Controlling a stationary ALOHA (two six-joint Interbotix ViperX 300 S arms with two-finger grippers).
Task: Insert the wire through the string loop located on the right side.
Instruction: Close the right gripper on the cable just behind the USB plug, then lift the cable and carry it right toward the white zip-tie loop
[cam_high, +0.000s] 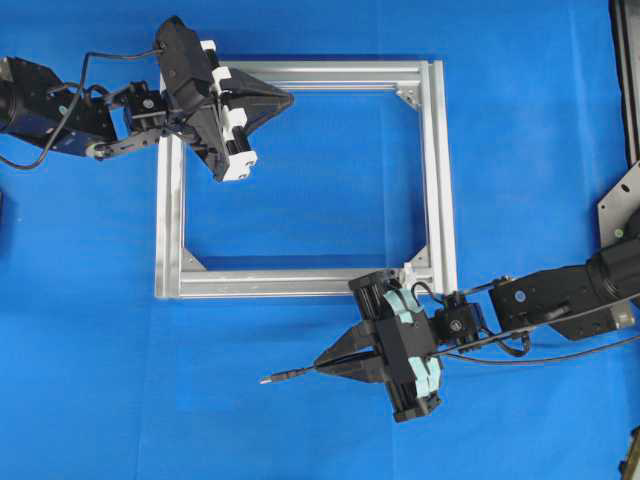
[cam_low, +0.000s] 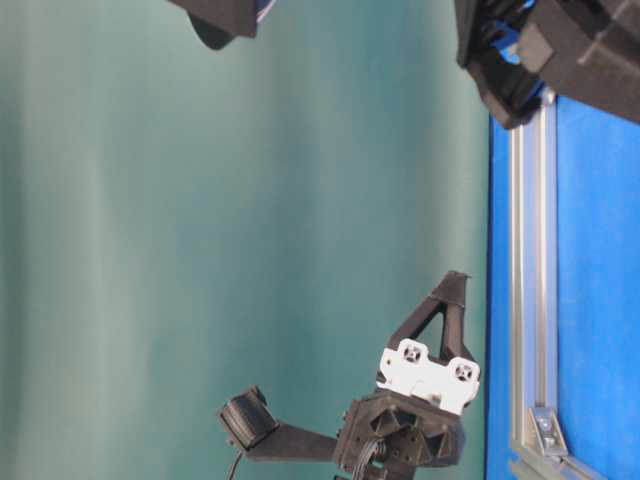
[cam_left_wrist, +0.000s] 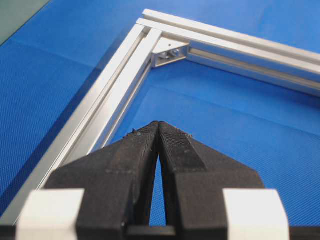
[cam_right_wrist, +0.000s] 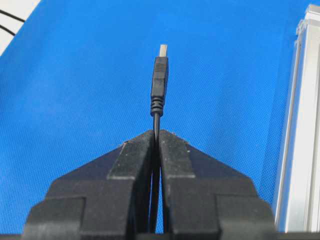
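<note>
The wire (cam_high: 290, 375) is a thin black cable ending in a small plug (cam_right_wrist: 159, 80) with a metal tip. My right gripper (cam_high: 318, 362) is shut on it just behind the plug, in front of the aluminium frame's near bar (cam_high: 280, 284). In the right wrist view the cable passes between the tips of the right gripper (cam_right_wrist: 156, 132) and the plug sticks out ahead, pointing up the picture over the blue cloth. A small white tag (cam_high: 406, 271) at the frame's near right corner may be the string loop. My left gripper (cam_high: 290, 98) is shut and empty over the frame's far left corner.
The square aluminium frame (cam_high: 440, 170) lies flat on the blue cloth, with silver brackets (cam_left_wrist: 167, 50) in its corners. The wire's slack (cam_high: 560, 356) trails right under the right arm. In the table-level view the left gripper (cam_low: 455, 280) hangs above the frame rail (cam_low: 530, 250).
</note>
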